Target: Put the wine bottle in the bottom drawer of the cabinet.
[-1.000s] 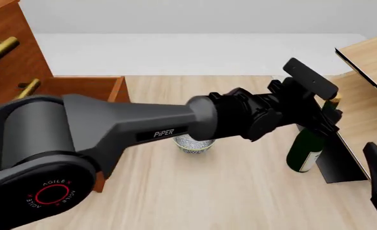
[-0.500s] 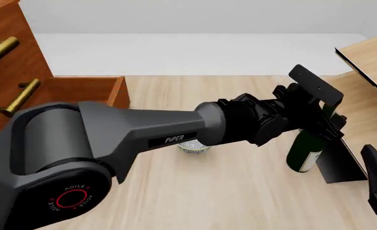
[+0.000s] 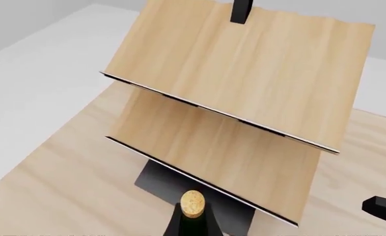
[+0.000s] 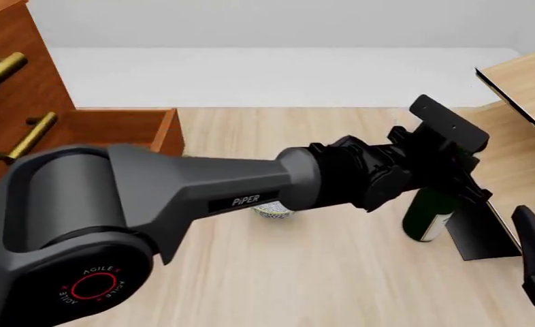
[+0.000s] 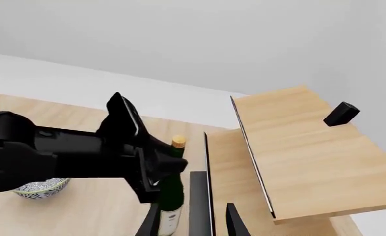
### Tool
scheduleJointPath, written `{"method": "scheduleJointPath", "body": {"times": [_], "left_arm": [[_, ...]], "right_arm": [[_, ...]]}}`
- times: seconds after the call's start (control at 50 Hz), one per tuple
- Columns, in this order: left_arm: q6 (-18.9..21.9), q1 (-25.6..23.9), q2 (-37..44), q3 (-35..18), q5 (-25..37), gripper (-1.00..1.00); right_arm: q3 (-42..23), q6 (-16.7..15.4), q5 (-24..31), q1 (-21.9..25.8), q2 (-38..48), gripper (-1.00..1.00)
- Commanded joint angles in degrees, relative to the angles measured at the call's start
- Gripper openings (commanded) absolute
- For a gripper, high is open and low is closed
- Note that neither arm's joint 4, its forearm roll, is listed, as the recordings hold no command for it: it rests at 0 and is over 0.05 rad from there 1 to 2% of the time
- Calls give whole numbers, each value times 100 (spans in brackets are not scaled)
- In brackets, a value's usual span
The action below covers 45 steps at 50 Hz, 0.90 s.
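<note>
The grasp is in hand: the left gripper (image 4: 449,178) sits at the neck of the wine bottle (image 4: 428,216), upright just beside the pale shelf unit (image 5: 298,147); finger state I cannot tell (hidden); next, a firm clamp, then lift toward the bottom drawer (image 4: 113,126).

Right up close you get the tan cork and dark green neck of the wine bottle (image 3: 192,211). Just behind it sits a pale light-wood shelf unit (image 3: 245,93) with two slanted boards on a black base, resting on the light wooden table (image 3: 55,187).
</note>
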Motion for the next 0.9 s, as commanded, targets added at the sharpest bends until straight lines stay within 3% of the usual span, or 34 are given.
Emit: {"method": "scheduleJointPath", "body": {"times": [0.02,0.44,0.9], "left_arm": [[145,82,-230,90,109,-100],[447,416,-1185,749,-10,-100],[857,1156,-2593,1471,143,-100]], "right_arm": [[-41,13,17,-16,-6,100],[-147,-12,55,61,3,100],[-372,-48,168,152,-8,100]]}}
